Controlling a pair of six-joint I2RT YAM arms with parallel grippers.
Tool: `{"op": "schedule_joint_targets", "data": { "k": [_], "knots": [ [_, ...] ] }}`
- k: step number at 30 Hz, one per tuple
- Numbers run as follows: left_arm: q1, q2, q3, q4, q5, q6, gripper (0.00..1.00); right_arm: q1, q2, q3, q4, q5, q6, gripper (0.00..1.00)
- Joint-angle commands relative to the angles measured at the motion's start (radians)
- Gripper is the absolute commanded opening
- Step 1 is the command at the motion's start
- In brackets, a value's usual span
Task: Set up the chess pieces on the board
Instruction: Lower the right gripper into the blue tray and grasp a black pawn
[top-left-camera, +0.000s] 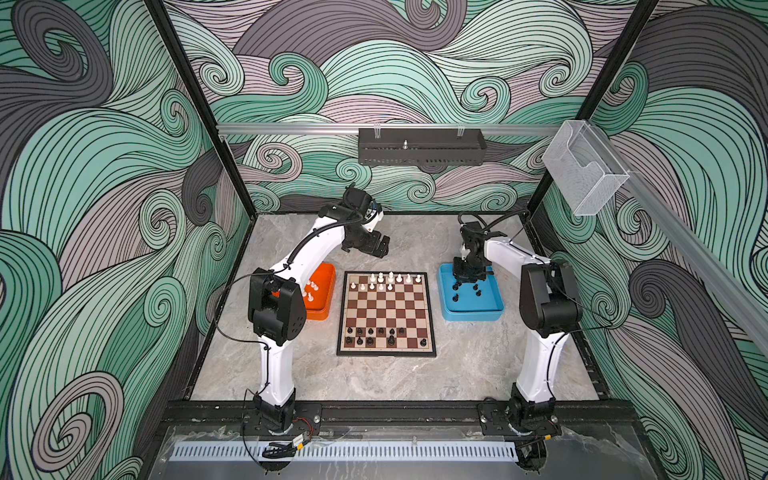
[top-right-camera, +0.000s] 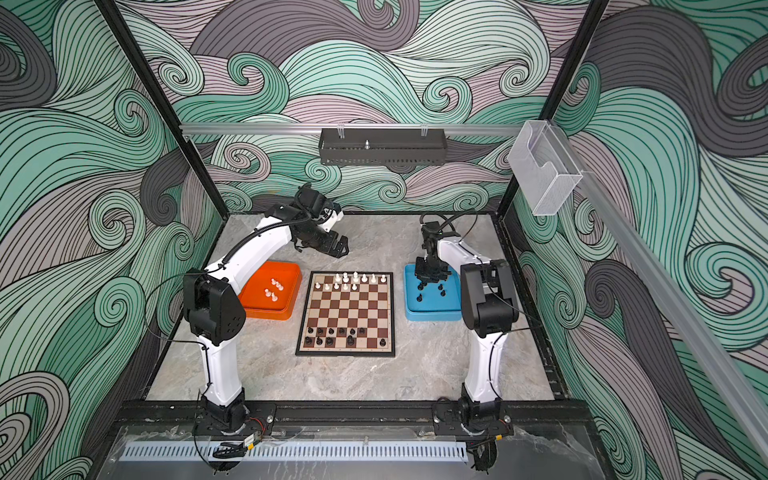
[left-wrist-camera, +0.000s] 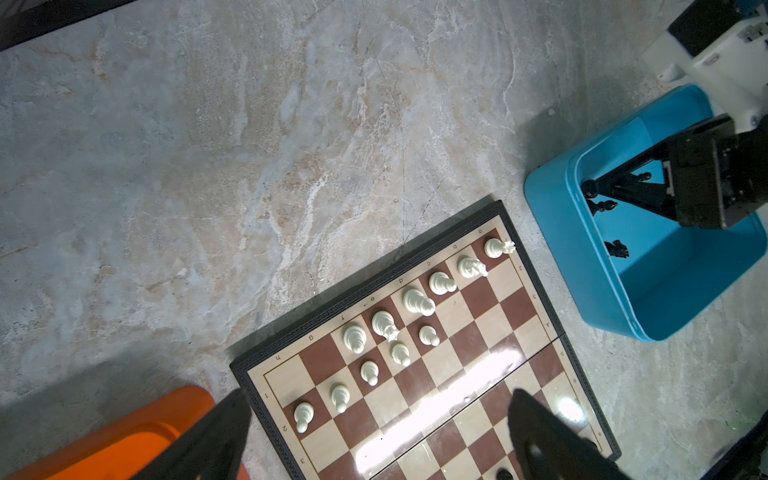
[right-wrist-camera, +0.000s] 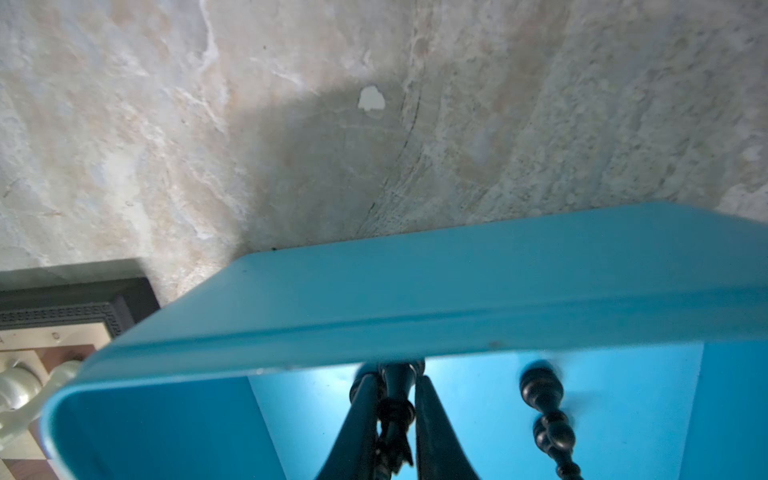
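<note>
The board (top-left-camera: 386, 309) (top-right-camera: 347, 309) lies mid-table. White chess pieces (top-left-camera: 390, 280) (left-wrist-camera: 417, 301) stand on its two far rows, black ones (top-left-camera: 370, 336) (top-right-camera: 330, 336) on its two near rows. My right gripper (top-left-camera: 467, 282) (top-right-camera: 430, 284) (right-wrist-camera: 395, 374) reaches down into the blue tray (top-left-camera: 490, 311) (right-wrist-camera: 457, 282), jaws shut on a black chess piece (right-wrist-camera: 397, 411). My left gripper (top-left-camera: 380, 247) (left-wrist-camera: 378, 395) hangs open and empty above the board's far left corner.
Loose black pieces (top-left-camera: 456, 297) (right-wrist-camera: 548, 419) lie in the blue tray right of the board. An orange tray (top-left-camera: 324, 307) (top-right-camera: 286, 270) left of the board holds a few white pieces (top-right-camera: 274, 289). Black frame rails border the marble table.
</note>
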Motion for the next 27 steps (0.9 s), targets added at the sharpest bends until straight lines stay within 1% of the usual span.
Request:
{"op": "schedule_joint_targets", "data": {
  "k": [1, 6, 13, 17, 27],
  "knots": [
    [-0.004, 0.016, 0.029, -0.028, 0.000, 0.007, 0.99, -0.003, 0.013, 0.016, -0.007, 0.000, 0.004, 0.17],
    [-0.004, 0.019, 0.029, -0.028, 0.005, 0.004, 0.99, -0.003, 0.007, 0.019, -0.008, 0.004, 0.001, 0.12],
    [-0.004, 0.015, 0.032, -0.029, 0.009, 0.001, 0.99, -0.003, -0.020, 0.019, -0.007, 0.014, -0.010, 0.12],
    [0.001, 0.009, 0.030, -0.021, 0.041, -0.014, 0.99, -0.003, -0.044, 0.020, -0.008, 0.025, -0.019, 0.12],
    [0.022, -0.024, 0.013, -0.003, 0.072, -0.044, 0.99, -0.003, -0.090, 0.044, -0.031, 0.039, -0.031, 0.12]
  ]
}}
